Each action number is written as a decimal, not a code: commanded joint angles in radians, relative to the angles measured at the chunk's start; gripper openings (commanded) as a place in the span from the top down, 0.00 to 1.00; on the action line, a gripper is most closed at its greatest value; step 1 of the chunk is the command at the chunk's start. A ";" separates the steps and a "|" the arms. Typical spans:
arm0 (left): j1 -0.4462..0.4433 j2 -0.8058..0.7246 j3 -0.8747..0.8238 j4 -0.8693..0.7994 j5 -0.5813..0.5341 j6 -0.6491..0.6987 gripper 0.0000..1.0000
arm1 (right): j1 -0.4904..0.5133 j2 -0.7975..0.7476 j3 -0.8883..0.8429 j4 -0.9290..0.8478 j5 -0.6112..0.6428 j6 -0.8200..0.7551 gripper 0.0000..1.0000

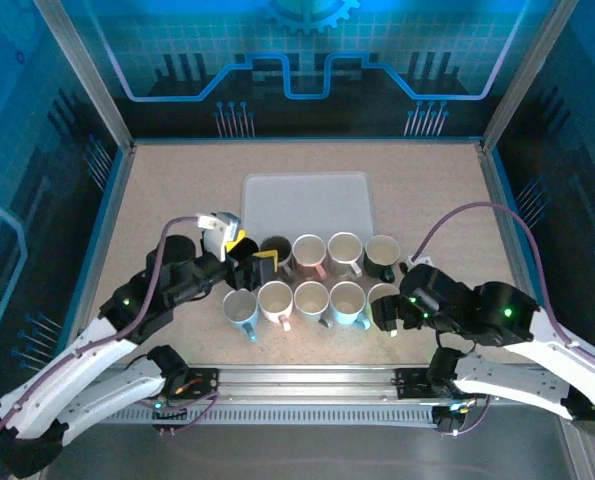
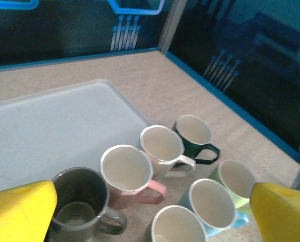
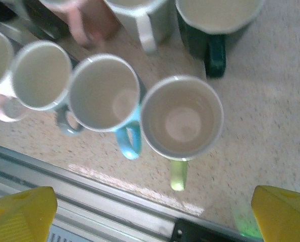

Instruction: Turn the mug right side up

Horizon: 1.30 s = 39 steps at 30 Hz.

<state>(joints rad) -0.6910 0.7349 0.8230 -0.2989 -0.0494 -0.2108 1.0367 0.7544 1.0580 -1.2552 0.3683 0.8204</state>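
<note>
The left gripper, fingers spread, hovers over the dark mug at the left end of the back row, still moving. Near the table's front edge the right gripper, also spread, hangs above the green mug, which already stands mouth up. From above, the arm hides most of it.
</note>
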 commanded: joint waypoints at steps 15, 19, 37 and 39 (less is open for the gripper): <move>0.537 0.409 -0.184 0.788 -0.163 0.242 0.01 | -0.363 0.257 0.143 0.855 0.230 -0.657 0.00; 0.678 0.478 -0.246 0.804 -0.167 0.168 0.01 | -0.566 0.182 -0.054 1.178 0.218 -0.783 0.00; 0.714 0.818 -0.552 1.420 -0.072 0.161 0.01 | -1.105 0.508 -0.763 2.022 -0.384 -0.773 0.00; 0.703 0.821 -0.511 1.362 -0.064 0.176 0.01 | -1.109 0.543 -0.736 2.026 -0.427 -0.769 0.00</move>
<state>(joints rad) 0.0166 1.5627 0.2771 0.9577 -0.1513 -0.0685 -0.0536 1.2827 0.2939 0.4854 0.0990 0.0727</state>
